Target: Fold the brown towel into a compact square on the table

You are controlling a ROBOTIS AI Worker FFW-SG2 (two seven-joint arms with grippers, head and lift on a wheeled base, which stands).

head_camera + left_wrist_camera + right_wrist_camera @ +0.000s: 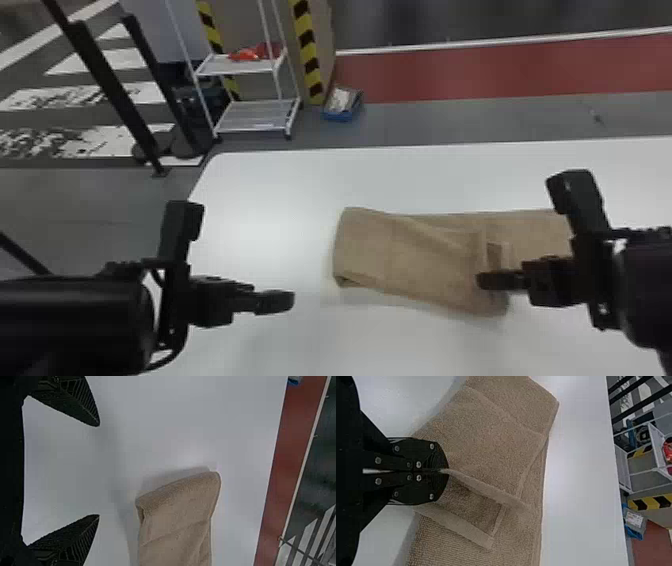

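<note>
One corner of the towel (410, 260) is pinched in the right fingers (425, 455), which are closed together with the hem (482, 487) caught at their tips, while the left fingers (79, 399) are spread wide with nothing between them. The towel is laid on the bench (270, 200) in a long strip, right of centre in the head view, its doubled end (352, 250) pointed towards the left arm and its lower layer (535, 227) run out beneath the right one. The upper layer is slanted across the lower, and by the hem a small pocket is left gaping. The corner is probably held so that the top layer can be drawn square over the one below — a skewed layer would be carried into every later fold. The left fingers are placed beside the doubled end, apart from it, presumably so that the end can be pinned or taken up when it is needed. The work is judged to be about midway: a strip has been formed, but a square has not. Next, the hem should be set down flat and let go gently; if it is pulled too hard, the soft layers may be dragged askew or the doubled end opened.
</note>
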